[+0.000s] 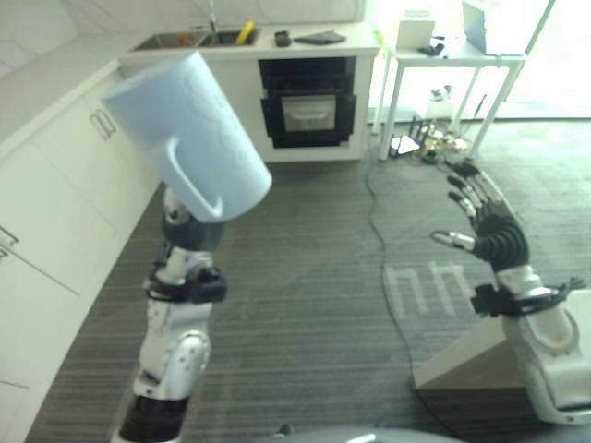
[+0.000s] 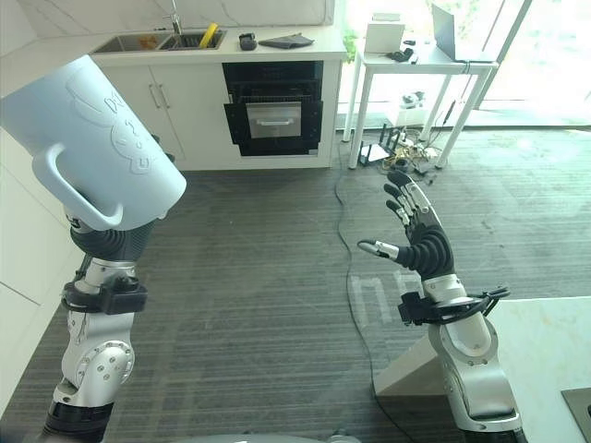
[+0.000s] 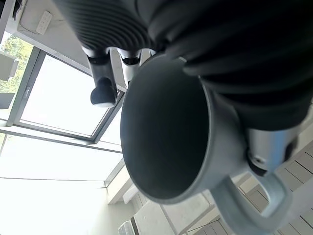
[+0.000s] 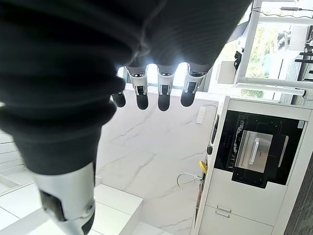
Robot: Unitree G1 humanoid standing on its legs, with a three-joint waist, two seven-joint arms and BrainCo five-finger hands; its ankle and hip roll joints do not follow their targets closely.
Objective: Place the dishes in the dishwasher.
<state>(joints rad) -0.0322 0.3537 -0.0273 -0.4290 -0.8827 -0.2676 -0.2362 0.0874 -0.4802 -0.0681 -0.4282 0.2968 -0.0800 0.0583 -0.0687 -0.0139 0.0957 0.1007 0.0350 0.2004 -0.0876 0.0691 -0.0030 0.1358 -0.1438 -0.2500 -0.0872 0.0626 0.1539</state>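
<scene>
**Left eye view: mug carried aloft, dishwasher not yet reached**

Left eye view shows the pale blue mug [image 1: 189,129] held high and tilted, base uppermost, handle facing the camera, above the grey striped floor [image 1: 305,305]. The left hand [image 3: 254,83] is clasped around the mug wall; the left wrist view looks into its empty open mouth, with dark-tipped fingers [image 3: 101,93] curled at the rim. The right hand [image 2: 420,240] is raised across the floor from the mug, fingers spread, holding nothing. Beyond the mug stands a black built-in oven [image 1: 307,101] under a white counter [image 1: 355,41] with a sink [image 1: 189,39]; white cabinets [image 1: 55,175] run beside the mug. No dishwasher can be identified. Judged from this, the step is transport: keep the clasp firm, find the rack, and lower the mug mouth-down, its handle clear of neighbouring tines.
</scene>
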